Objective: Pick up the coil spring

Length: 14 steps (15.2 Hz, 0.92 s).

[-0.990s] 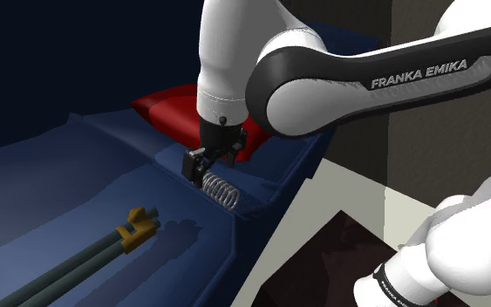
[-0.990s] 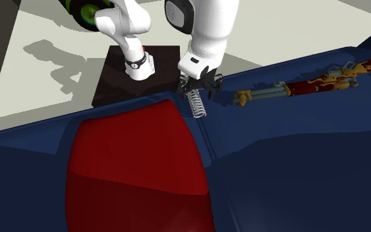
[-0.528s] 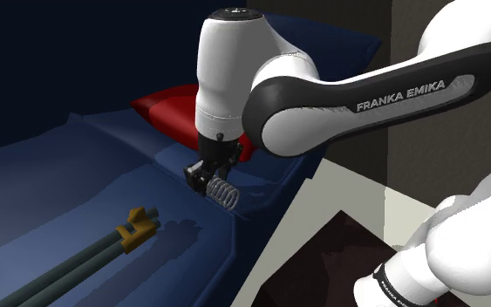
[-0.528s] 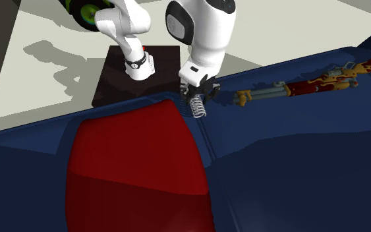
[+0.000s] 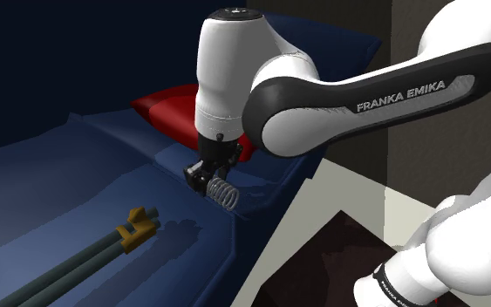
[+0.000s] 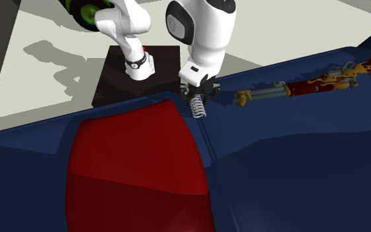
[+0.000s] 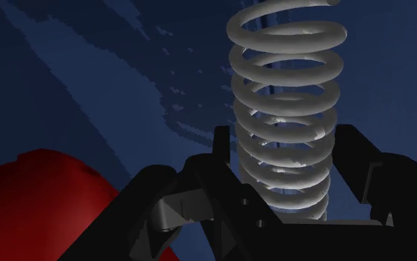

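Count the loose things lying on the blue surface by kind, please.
spring: 1
red cushion: 1
long two-barrelled object: 1
Total: 3

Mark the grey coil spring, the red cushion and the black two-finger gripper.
grey coil spring point(image 7: 284, 174), wrist view, lower coils.
red cushion point(image 6: 134, 165), second exterior view, top face.
black two-finger gripper point(image 5: 208, 180), shoulder view, between fingertips.

Shoulder beside stand point(image 5: 335, 262); second opposite (sharing coil spring point(image 5: 224, 193)); wrist close
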Tool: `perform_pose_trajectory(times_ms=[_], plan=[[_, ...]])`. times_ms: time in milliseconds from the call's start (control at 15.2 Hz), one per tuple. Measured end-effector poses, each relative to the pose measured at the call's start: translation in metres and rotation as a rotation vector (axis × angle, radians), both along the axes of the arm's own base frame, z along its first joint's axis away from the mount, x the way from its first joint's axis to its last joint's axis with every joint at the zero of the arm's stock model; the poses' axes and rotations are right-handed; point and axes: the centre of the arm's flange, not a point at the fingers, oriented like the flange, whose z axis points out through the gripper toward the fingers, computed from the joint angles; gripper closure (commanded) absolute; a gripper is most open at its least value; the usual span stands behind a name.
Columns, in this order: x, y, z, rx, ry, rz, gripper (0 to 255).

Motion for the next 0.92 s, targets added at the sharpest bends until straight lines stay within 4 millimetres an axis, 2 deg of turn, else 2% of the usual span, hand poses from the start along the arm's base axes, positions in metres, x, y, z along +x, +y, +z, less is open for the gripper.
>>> perform_pose_trajectory(times_ms=[264,924], plan=[[0.001,-0.001,0.01,-0.001,0.001,-0.002,255],[0.0,-0.001,0.062,-0.001,0.001,-0.002,255]])
